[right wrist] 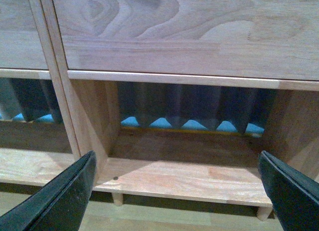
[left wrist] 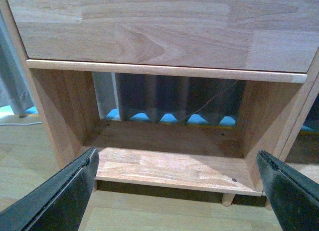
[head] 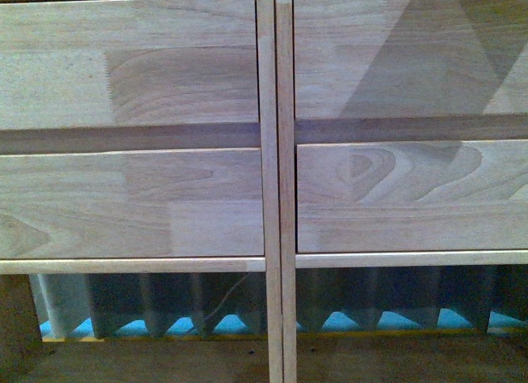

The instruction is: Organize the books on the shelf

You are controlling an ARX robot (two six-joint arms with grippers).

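No book shows in any picture, so nobody can tell from here where the books are. The shelf [head: 124,201] fills the whole front view, and its double post [head: 275,152] runs down the middle of the frame. The left gripper [left wrist: 175,156] has its fingers spread wide with nothing between them. The right gripper [right wrist: 175,156] is the same. Each one faces an open box at the bottom of the shelf.

The empty fingers are well back from the wood, but a long push forward may bump the bottom board or a side wall. A thin wire [left wrist: 214,97] hangs at the back of one box and could catch on a finger.

The shelf is pale wood, smooth and flat, with wavy lines in it. Its fronts are wide planks made of joined blocks. The post is two thin strips side by side. The legs [left wrist: 228,198] are short round pegs. Along the bottom of the front view hangs a dark folded curtain [head: 165,300] with bright blue under it.
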